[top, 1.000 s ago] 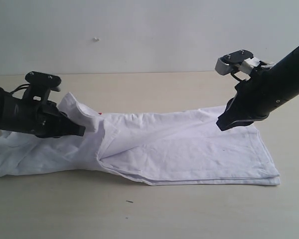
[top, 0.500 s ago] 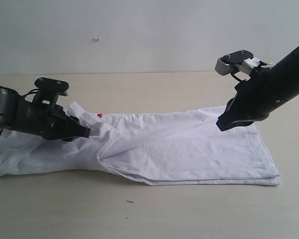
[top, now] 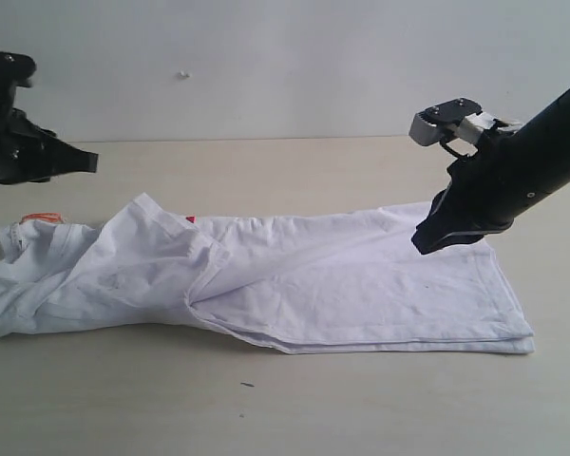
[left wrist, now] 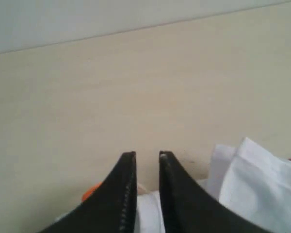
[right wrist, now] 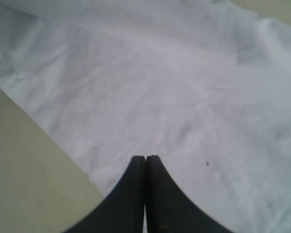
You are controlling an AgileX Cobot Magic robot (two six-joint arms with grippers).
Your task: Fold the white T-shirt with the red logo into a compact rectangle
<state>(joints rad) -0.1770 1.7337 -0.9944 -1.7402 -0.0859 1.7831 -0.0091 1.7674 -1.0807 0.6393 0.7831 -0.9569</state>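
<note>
Exterior view: white T-shirt point(top: 361, 275) lies partly folded on worktop point(top: 266, 408); left jaws stand slightly parted, empty; right jaws closed, empty.

Soft, even light is filling the exterior view, and no glare is showing on the worktop point(top: 294, 408). The T-shirt point(top: 361, 275) is reading very bright, with its folds coming through only as faint grey. It is casting a thin, soft shadow along its edge toward 6 o'clock. The wall point(top: 266, 66) is looking flat and slightly grey. The whole frame is looking a little soft and grainy.

In the left wrist view, the left end effector point(left wrist: 147, 155) is sitting close to the lens and out of focus, its black surface losing detail. In the right wrist view, the cloth is taking on a cool bluish cast. The right end effector point(right wrist: 145, 158) is showing as a featureless dark shape.
</note>
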